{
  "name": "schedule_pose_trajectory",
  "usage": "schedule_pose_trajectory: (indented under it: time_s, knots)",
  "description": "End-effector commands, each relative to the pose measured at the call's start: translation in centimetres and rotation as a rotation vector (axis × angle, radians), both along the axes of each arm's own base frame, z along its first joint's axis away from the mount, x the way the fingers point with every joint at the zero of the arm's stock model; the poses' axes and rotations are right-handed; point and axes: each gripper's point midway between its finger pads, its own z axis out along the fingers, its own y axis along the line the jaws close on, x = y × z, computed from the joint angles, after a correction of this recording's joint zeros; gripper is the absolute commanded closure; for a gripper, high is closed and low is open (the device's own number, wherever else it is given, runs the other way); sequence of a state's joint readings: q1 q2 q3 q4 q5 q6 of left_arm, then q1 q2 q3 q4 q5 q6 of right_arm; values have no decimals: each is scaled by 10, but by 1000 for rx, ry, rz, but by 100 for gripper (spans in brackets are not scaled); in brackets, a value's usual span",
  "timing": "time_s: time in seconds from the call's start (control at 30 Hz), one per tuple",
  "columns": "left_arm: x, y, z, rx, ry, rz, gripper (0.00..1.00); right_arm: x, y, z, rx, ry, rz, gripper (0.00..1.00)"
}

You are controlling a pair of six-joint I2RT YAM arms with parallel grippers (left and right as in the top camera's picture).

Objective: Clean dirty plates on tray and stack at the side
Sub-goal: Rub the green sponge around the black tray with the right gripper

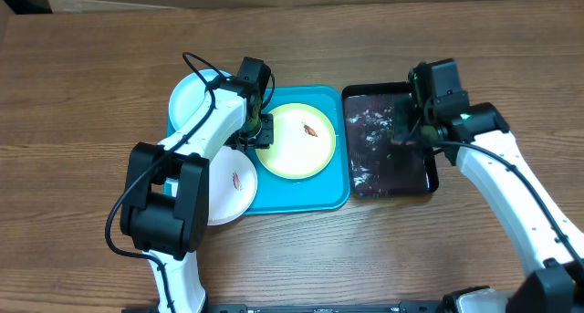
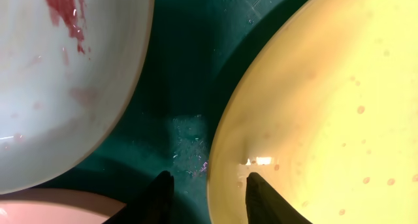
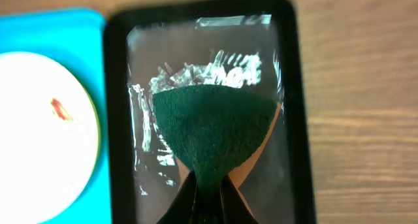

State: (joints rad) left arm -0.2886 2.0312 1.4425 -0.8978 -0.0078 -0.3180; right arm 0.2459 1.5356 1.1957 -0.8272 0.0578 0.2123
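I count three plates [image 1: 297,144], one turquoise tray [image 1: 303,195], one black tray [image 1: 412,174], one green sponge [image 3: 212,129] and two robot arms [image 1: 205,130].

Robot test bench, a lab setting rather than a kitchen: a white-and-black left arm [image 1: 196,135] and right arm [image 1: 511,181] rise from the near edge of a wood-grain table [image 1: 82,94]. Mid-table sit staged props only: a turquoise tray [image 1: 301,196] with smeared plastic plates [image 1: 294,153], a black tray [image 1: 392,194] and a green sponge [image 3: 212,136].

A glossy black tray [image 1: 406,174], wet inside, lies on the wooden table [image 1: 91,76], a green pad [image 3: 212,129] above it
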Motion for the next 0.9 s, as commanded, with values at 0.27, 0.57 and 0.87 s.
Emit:
schedule_pose_trajectory:
  time_s: [0.27,0.57,0.87]
  knots:
    - [1,-3,-1,-7,5,-7,61,-17,6,-92,-11,147,30,96]
    - [1,-3,-1,-7,5,-7,60,-20,6,-107,-11,185,30,35]
    - [1,-3,-1,-6,7,-7,60,-34,6,-110,-6,246,35,38]
